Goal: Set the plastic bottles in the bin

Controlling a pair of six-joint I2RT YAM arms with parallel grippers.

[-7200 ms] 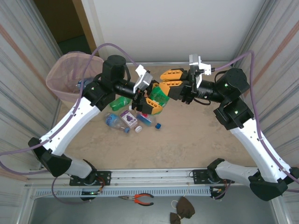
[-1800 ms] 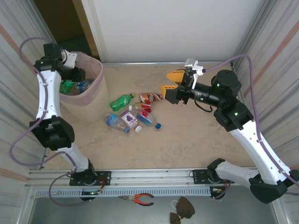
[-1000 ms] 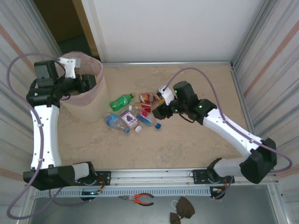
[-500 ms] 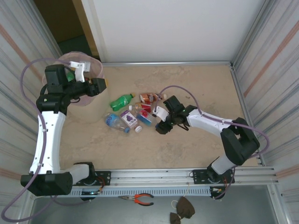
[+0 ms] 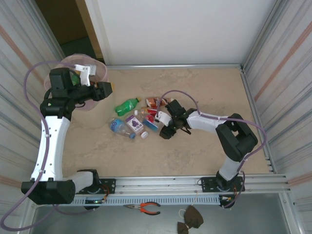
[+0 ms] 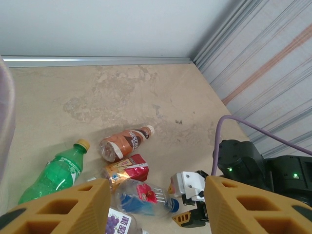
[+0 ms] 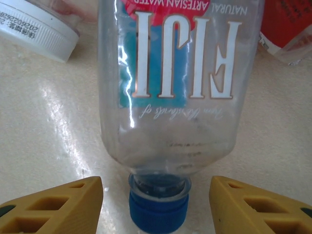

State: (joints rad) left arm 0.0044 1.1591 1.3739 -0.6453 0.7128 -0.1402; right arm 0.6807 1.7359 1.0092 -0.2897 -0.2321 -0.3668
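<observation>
The right gripper (image 7: 156, 195), spread, straddles the cap (image 7: 158, 207) of the Fiji bottle (image 7: 170, 87): advance toward 10 o'clock, pinch the body squarely, then carry to the bin (image 5: 100, 69) at 10 o'clock, beside the spread, empty left gripper (image 6: 156, 195).

Six plastic bottles (image 5: 133, 123) are lying on the worktop (image 5: 209, 83): one green bottle (image 6: 57, 173), one brown bottle (image 6: 124, 145), one clear bottle with a blue-and-red label (image 7: 168, 83), one purple-labelled bottle (image 6: 117, 222), one blue-capped clear bottle (image 5: 118, 126) and one red-labelled bottle. One bin (image 5: 101, 72) is standing on the worktop. Two robot arms are reaching in, a left arm (image 5: 48, 141) and a right arm (image 5: 209, 121), while one pair of pliers (image 5: 146, 208) is lying in front.
</observation>
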